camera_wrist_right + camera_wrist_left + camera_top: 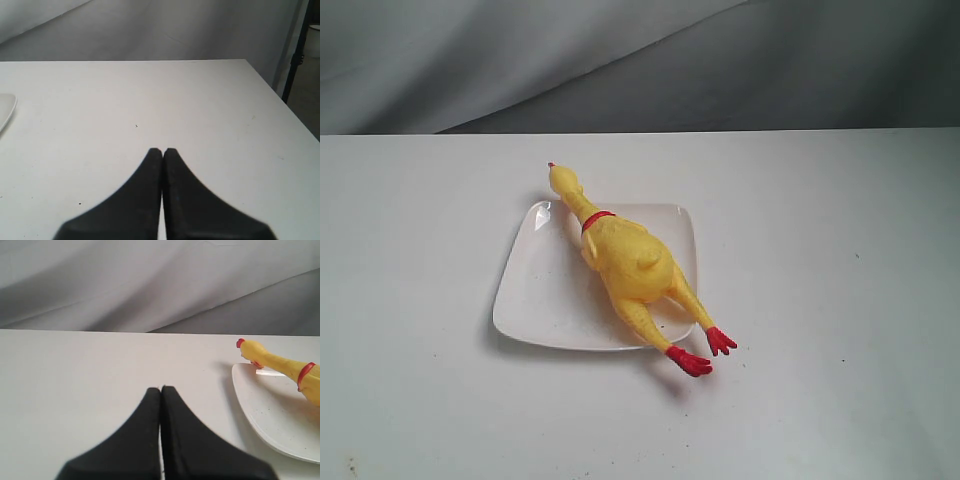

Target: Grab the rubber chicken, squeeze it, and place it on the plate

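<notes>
Rubber chicken [625,262] is seen lying diagonally across the plate [535,290]. The head overhangs the far rim; the red feet overhang the near-right edge, above the bench [820,300]. Skin is noted as yellow and bumpy, with a red neck band. The plate is glossy white, square with rounded corners, faintly speckled. Left hand [160,389] and right hand [163,150] are each pressed fully closed, with nothing held, over bare bench. Grey cloth [620,60] is hung behind.
</notes>
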{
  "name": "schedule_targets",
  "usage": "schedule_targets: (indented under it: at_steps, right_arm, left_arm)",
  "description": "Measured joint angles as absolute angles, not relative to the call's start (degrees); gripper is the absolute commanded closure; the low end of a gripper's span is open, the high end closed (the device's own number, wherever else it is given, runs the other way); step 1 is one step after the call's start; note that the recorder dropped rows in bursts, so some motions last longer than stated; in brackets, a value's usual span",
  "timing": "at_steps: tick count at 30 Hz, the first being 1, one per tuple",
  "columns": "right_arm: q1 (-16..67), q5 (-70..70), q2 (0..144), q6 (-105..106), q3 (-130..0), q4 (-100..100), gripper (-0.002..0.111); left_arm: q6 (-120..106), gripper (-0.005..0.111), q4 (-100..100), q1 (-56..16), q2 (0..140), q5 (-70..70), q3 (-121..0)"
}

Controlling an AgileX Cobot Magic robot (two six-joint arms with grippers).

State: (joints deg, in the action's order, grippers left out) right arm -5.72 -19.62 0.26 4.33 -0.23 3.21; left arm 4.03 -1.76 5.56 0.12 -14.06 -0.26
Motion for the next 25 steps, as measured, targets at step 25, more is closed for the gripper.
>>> schedule_targets:
  at_steps: [25]
  right_arm:
    - [-5.72,-19.62,0.26,4.33,-0.23,3.21,0.108]
  left_arm:
    - [4.03,0.106,-1.76,5.56,0.12,-15.07,-0.26]
